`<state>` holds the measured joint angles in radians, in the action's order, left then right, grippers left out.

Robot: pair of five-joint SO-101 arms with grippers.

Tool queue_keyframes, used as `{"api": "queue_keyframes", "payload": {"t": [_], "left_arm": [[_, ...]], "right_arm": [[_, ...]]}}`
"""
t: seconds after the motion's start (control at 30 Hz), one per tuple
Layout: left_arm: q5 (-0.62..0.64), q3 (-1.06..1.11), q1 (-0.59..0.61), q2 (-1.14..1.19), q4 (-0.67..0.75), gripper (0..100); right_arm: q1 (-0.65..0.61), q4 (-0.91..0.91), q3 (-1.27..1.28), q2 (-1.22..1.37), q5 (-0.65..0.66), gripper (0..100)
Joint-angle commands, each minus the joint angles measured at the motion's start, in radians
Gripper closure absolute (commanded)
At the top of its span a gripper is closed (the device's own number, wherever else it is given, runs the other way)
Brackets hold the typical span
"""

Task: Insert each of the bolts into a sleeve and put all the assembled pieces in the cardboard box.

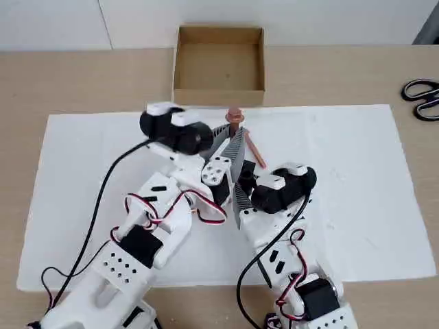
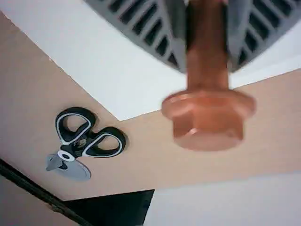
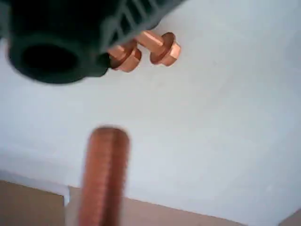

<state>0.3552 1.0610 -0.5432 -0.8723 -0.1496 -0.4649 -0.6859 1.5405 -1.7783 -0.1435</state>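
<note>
My left gripper [image 1: 232, 136] [image 2: 207, 52] is shut on a copper bolt [image 1: 234, 116] [image 2: 207, 113] with a hex flange, held just in front of the cardboard box [image 1: 219, 96]. A thin threaded copper bolt [image 1: 256, 152] [image 3: 103, 174] lies on the sheet by the right gripper [image 1: 255, 171]; that gripper looks shut on a black sleeve. In the right wrist view a bolt's tip stands short of two copper flanged ends [image 3: 143, 49], the heads of two bolts lying side by side on the sheet by the right gripper's grey finger [image 3: 136, 19].
A white paper sheet [image 1: 357, 178] covers the table under both arms. Black-handled scissors [image 1: 422, 97] [image 2: 87, 141] lie on the bare wood at the far right. The box is open at the top and stands behind the sheet's far edge.
</note>
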Motion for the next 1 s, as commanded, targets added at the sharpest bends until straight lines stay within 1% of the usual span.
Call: {"api": "queue_keyframes", "payload": {"t": [0.0, 0.13, 0.5, 0.67, 0.97], "left_arm": [[-0.009, -0.002, -0.026, -0.037, 0.064, 99], [-0.009, -0.004, -0.058, -0.035, 0.064, 99], [-0.009, 0.039, -0.058, -0.032, 0.061, 99], [-0.009, 0.042, -0.058, -0.032, 0.061, 99], [-0.009, 0.042, -0.058, -0.032, 0.061, 99]], "right_arm": [[-0.001, 0.015, -0.005, -0.008, -0.008, 99.5], [-0.002, 0.015, -0.005, -0.008, -0.008, 99.5], [-0.004, 0.018, -0.005, -0.008, -0.008, 99.5], [-0.056, 0.016, -0.005, -0.008, -0.006, 99.5], [-0.056, 0.018, -0.005, -0.008, -0.006, 99.5]]}}
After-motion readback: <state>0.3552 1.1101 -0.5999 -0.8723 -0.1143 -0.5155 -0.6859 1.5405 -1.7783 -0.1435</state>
